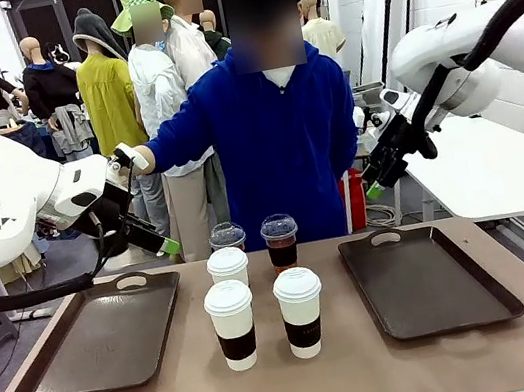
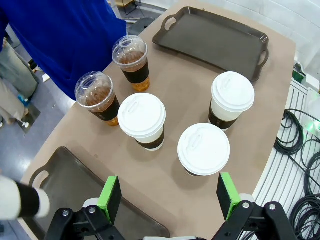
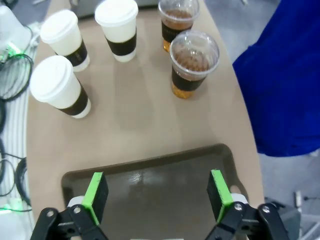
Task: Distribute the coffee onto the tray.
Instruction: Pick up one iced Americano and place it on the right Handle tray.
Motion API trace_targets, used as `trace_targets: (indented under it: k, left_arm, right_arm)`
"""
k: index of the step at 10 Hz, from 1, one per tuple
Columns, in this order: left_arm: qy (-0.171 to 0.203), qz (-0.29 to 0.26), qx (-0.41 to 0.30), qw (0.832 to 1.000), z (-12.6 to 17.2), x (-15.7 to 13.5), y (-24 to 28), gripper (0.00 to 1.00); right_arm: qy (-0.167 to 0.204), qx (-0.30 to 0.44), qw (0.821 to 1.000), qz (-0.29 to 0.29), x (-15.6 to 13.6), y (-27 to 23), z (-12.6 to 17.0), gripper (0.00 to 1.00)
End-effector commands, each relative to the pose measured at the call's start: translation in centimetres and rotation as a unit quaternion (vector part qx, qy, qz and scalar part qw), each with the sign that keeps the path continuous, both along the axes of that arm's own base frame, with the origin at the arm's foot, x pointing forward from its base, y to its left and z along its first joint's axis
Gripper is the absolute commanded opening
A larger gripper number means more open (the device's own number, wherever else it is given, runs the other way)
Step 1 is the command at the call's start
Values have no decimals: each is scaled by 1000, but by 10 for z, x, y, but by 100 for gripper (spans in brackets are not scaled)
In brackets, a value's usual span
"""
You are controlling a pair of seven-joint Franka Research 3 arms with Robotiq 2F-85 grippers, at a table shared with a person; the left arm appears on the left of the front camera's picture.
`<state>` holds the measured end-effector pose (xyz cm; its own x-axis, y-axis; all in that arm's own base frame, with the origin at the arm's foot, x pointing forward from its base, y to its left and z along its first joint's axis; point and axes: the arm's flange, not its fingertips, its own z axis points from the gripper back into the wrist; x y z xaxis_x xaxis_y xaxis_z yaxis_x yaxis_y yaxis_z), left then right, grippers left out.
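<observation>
Three white lidded cups with brown sleeves (image 1: 233,323) (image 1: 301,311) (image 1: 228,266) stand mid-table. Behind them are two clear dome-lidded cups of brown drink (image 1: 227,236) (image 1: 281,241). Two dark trays lie bare, one on the left (image 1: 99,336) and one on the right (image 1: 424,279). My left gripper (image 1: 162,243) hangs open above the left tray's far end. The left wrist view has it (image 2: 170,194) over the tray corner (image 2: 65,180), with the white cups (image 2: 142,120) ahead. My right gripper (image 1: 373,188) is open, high over the right tray (image 3: 150,180), well short of the clear cups (image 3: 192,62).
A person in a blue top (image 1: 278,142) stands at the table's far edge behind the cups, one hand (image 1: 132,158) stretched out beside my left arm. A white side table (image 1: 500,164) stands to the right. Cables (image 2: 300,145) lie on the floor off the table's edge.
</observation>
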<state>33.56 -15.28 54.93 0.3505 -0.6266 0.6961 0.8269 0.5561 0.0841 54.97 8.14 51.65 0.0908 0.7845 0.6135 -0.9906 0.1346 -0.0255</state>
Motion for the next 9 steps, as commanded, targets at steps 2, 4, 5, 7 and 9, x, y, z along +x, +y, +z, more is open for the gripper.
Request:
trace_targets:
  k: [2,4,5,7,9]
  left_arm:
    - [-4,-7,0,1000,0,1,1,100]
    - [-4,-7,0,1000,0,1,1,100]
    - [-4,-7,0,1000,0,1,1,100]
    - [-4,-7,0,1000,0,1,1,100]
    - [-4,-7,0,1000,0,1,1,100]
  right_arm:
    - [1,22,1000,13,16,-2,-17,100]
    - [-9,19,1000,-7,16,-2,-22,100]
    - [9,14,1000,7,13,-3,-21,100]
    - [9,14,1000,7,13,-3,-21,100]
    - [9,14,1000,7,13,-3,-21,100]
